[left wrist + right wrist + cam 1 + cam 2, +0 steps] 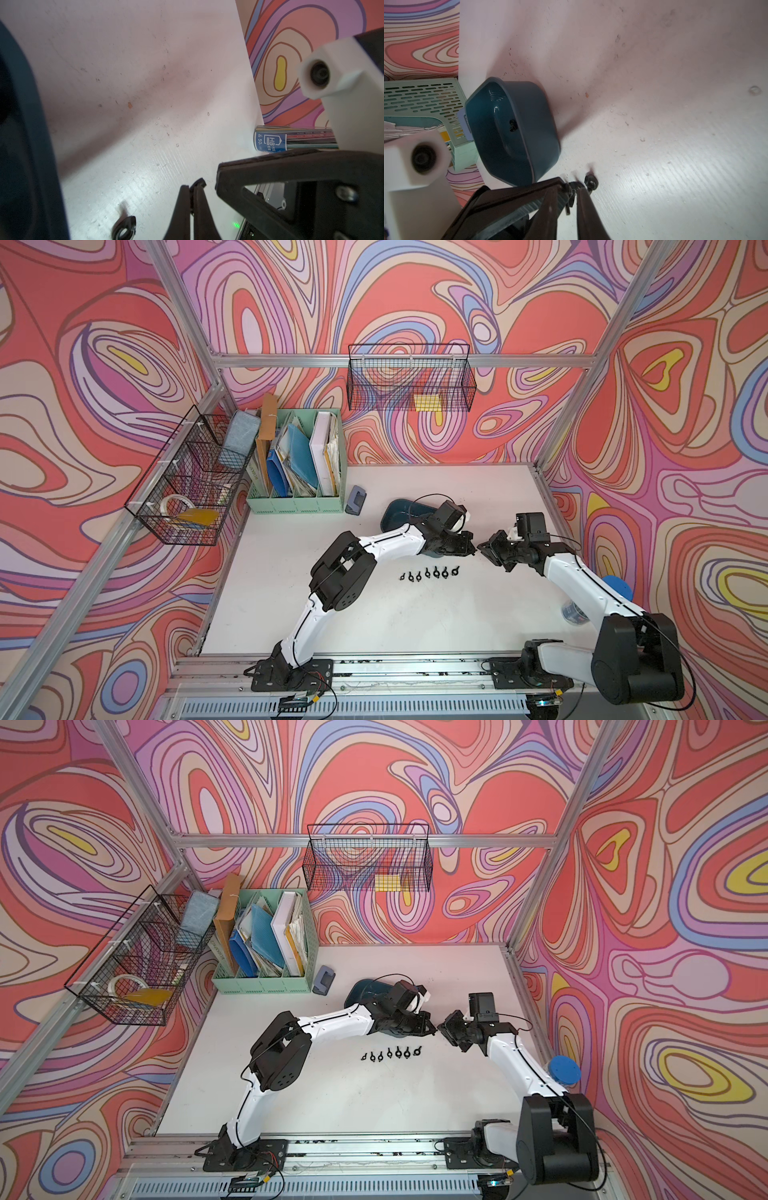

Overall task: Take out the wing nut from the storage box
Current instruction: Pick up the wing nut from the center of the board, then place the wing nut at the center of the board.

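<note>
Right gripper (pixel 485 551) first: its jaws are still part open at the carried nut (pixel 574 185), a small black piece that reads as a wing nut, just off the near short end of the storage box (pixel 542 133). The left gripper (pixel 192 185) meets it there tip to tip, fingers closed on that piece.

One boxed wing nut (pixel 512 125) is left inside the storage box, and the coming move turns on where it lies. From both sets of tips it sits back along the box, about halfway toward the far end. It rests on the floor at the foot of the long wall on the side away from the file organiser (pixel 425 97). The box's long axis runs from the organiser end toward the tips, so a reach would enter over the near short end and travel along that axis.

The left arm (pixel 395 537) lies across the box in both top views and hides most of it — by my judgement it is the nearer arm and the better placed one.

The boxed wing nut seems to lie flat, its wings spread roughly along the box's length. It is too small to tell which way its hole faces.

Outside, a row of seven nuts (pixel 428 573) lies on the table (pixel 675 124) beside the box's near end — on the robot's side of it.
</note>
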### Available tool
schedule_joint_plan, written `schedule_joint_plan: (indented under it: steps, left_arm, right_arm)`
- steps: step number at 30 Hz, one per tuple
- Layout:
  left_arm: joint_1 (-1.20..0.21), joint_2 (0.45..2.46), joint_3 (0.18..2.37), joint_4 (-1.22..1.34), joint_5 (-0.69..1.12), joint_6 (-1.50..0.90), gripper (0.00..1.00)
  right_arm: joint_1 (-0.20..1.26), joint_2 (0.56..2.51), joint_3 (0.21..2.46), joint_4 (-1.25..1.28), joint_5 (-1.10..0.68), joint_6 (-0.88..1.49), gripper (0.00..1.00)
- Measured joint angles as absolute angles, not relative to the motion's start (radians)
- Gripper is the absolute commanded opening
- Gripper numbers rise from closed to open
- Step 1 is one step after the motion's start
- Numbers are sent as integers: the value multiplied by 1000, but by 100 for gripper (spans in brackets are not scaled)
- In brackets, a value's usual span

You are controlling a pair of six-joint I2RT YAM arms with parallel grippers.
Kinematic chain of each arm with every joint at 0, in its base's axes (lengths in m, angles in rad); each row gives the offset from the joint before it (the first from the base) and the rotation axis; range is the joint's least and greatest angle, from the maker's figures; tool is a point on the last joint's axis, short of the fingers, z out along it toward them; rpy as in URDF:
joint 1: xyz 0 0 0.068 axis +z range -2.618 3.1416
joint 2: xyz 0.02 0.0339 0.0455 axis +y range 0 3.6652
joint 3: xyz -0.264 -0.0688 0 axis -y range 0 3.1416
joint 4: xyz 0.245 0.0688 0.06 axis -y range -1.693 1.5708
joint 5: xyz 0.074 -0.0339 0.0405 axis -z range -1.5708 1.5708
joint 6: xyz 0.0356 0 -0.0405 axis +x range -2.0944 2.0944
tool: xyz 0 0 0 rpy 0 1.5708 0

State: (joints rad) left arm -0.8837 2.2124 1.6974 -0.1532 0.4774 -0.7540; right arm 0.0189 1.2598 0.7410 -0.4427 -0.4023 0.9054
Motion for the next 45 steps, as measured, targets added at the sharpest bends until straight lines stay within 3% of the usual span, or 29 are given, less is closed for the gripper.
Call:
schedule_joint_plan:
  steps: [26,32,41,45]
  left_arm:
    - [-883,2192,1667,-118,497,-813,0]
    - [-883,2192,1666,-119,499,-821,0]
    - [-882,2192,1666,-118,502,-824,0]
    - [-882,2192,1666,-118,502,-823,14]
  right_arm:
    - [13,1281,688,-353,-447,981,10]
    - [12,1277,679,-332,-457,1004,0]
    - [7,1277,667,-303,-471,1034,0]
    - [7,1277,667,-304,-471,1034,0]
